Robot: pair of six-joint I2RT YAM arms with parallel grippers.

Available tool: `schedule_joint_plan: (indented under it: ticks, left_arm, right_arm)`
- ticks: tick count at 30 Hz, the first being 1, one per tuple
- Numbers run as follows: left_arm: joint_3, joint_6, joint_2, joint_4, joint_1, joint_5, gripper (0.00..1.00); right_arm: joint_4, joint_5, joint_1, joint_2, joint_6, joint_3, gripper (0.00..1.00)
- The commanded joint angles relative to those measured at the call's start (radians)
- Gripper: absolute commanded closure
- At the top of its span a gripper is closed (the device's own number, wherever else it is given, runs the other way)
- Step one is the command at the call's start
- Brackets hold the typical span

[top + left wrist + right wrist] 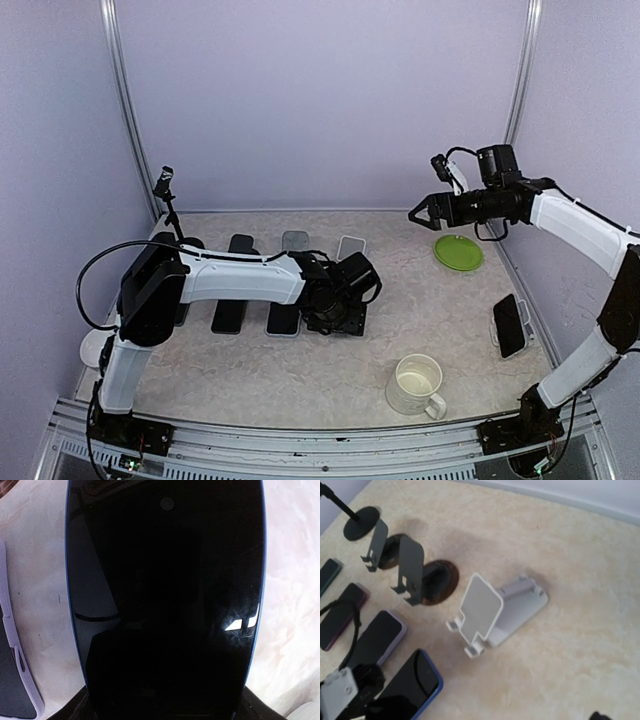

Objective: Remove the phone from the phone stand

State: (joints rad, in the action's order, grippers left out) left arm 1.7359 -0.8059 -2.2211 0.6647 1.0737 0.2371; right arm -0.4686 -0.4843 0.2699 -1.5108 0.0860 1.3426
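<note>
A black phone with a blue rim lies flat on the table, in front of an empty white phone stand. My left gripper is shut across its near end. In the left wrist view this phone fills the frame, with a dark finger at its lower corner. The right wrist view shows the same phone and the empty white stand. At the right edge of the table another black phone leans on a white stand. My right gripper hangs high at the back right, open and holding nothing.
Three more phones lie flat left of the blue-rimmed one. Dark stands line the back. A green plate sits at the back right and a white mug near the front.
</note>
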Motion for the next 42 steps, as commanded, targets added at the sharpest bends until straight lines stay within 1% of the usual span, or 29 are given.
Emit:
schedule_joint_plan:
  ticks: [1, 5, 6, 10, 16, 17, 18, 20, 21, 26, 29, 32, 35, 38, 42]
  left_arm:
    - [0.061, -0.062, -0.041, 0.063, -0.017, 0.002, 0.48]
    - [0.067, -0.089, -0.057, 0.062, -0.021, -0.015, 0.48]
    - [0.073, -0.092, -0.063, 0.067, -0.021, -0.02, 0.46]
    - [0.101, -0.094, -0.094, 0.083, -0.015, -0.039, 0.35]
    - [0.128, -0.106, -0.107, 0.097, -0.004, -0.048, 0.28]
    - [0.127, -0.116, -0.105, 0.099, -0.005, -0.054, 0.25]
    - [0.125, -0.124, -0.104, 0.099, -0.006, -0.06, 0.2]
    - [0.118, -0.133, -0.097, 0.097, -0.006, -0.07, 0.06]
    - [0.115, -0.134, -0.092, 0.093, -0.006, -0.073, 0.02]
    - [0.11, -0.124, -0.064, 0.08, -0.005, -0.07, 0.01]
    - [0.097, -0.112, -0.03, 0.062, -0.006, -0.045, 0.01]
    - [0.083, -0.082, 0.01, 0.041, -0.016, -0.025, 0.01]
    - [0.057, -0.038, 0.056, -0.001, -0.031, -0.025, 0.01]
    - [0.037, 0.016, 0.093, -0.049, -0.048, -0.033, 0.01]
    - [0.04, 0.058, 0.115, -0.08, -0.076, -0.048, 0.01]
  right_arm:
    - [-0.026, 0.028, -0.012, 0.069, 0.029, -0.035, 0.04]
    - [-0.028, 0.019, -0.013, 0.107, 0.048, -0.058, 0.04]
    - [-0.026, 0.02, -0.014, 0.113, 0.053, -0.067, 0.03]
    - [-0.039, 0.027, -0.015, 0.127, 0.07, -0.089, 0.03]
    - [-0.052, 0.042, -0.021, 0.187, 0.126, -0.142, 0.03]
    - [-0.054, 0.038, -0.022, 0.193, 0.136, -0.153, 0.03]
    - [-0.06, 0.033, -0.023, 0.198, 0.143, -0.161, 0.03]
    - [-0.069, 0.034, -0.023, 0.212, 0.157, -0.178, 0.02]
    - [-0.073, 0.037, -0.025, 0.219, 0.163, -0.186, 0.02]
    - [-0.091, 0.072, -0.033, 0.266, 0.207, -0.23, 0.02]
    - [-0.115, 0.094, -0.051, 0.293, 0.242, -0.256, 0.02]
    - [-0.131, 0.072, -0.102, 0.333, 0.276, -0.297, 0.02]
    - [-0.183, 0.046, -0.192, 0.368, 0.289, -0.314, 0.02]
    - [-0.277, 0.093, -0.255, 0.384, 0.289, -0.307, 0.02]
    - [-0.39, 0.211, -0.31, 0.389, 0.326, -0.3, 0.01]
